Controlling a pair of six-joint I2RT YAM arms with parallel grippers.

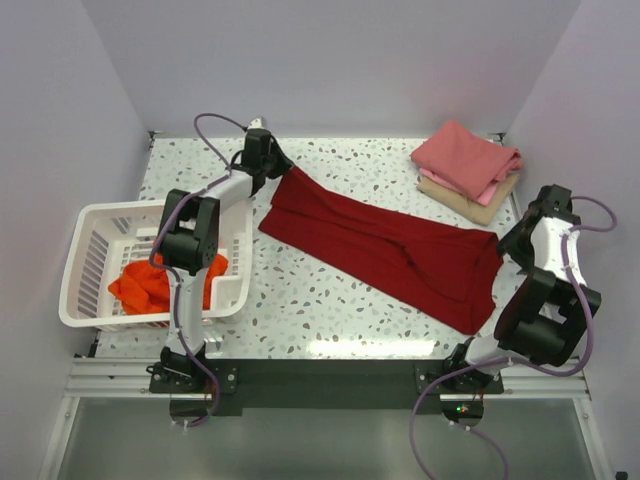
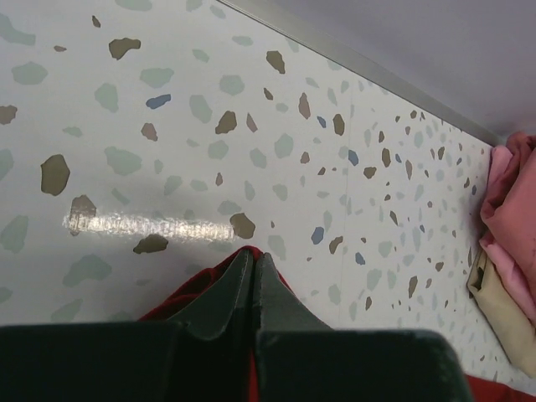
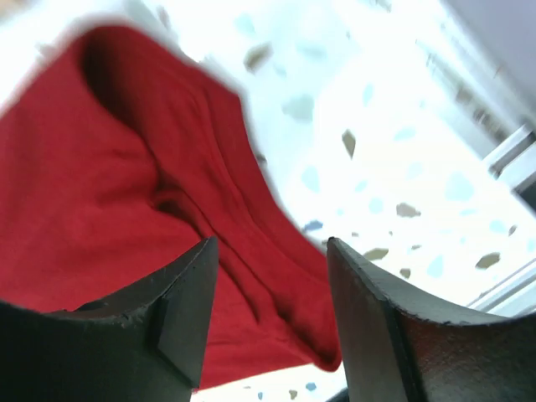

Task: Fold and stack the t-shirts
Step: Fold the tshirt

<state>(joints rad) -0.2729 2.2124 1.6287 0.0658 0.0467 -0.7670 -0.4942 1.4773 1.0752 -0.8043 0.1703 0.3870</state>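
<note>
The large dark crimson t-shirt [image 1: 385, 245] lies stretched diagonally across the table. My left gripper [image 1: 275, 165] is shut on its far left corner; in the left wrist view red cloth [image 2: 180, 293] shows under the pinched fingertips of that gripper [image 2: 254, 255]. My right gripper [image 1: 505, 245] hovers at the shirt's right end. In the right wrist view it [image 3: 272, 243] is open, its jaws apart over wrinkled crimson cloth [image 3: 126, 167], gripping nothing. A folded pink t-shirt [image 1: 465, 158] rests on a folded tan one [image 1: 480, 205] at the back right. An orange-red t-shirt [image 1: 150, 285] lies crumpled in the basket.
A white slotted plastic basket [image 1: 100, 215] hangs over the table's left edge beside the left arm. White walls close in the back and both sides. The pink [image 2: 511, 209] and tan [image 2: 511, 327] stack shows at the right edge of the left wrist view.
</note>
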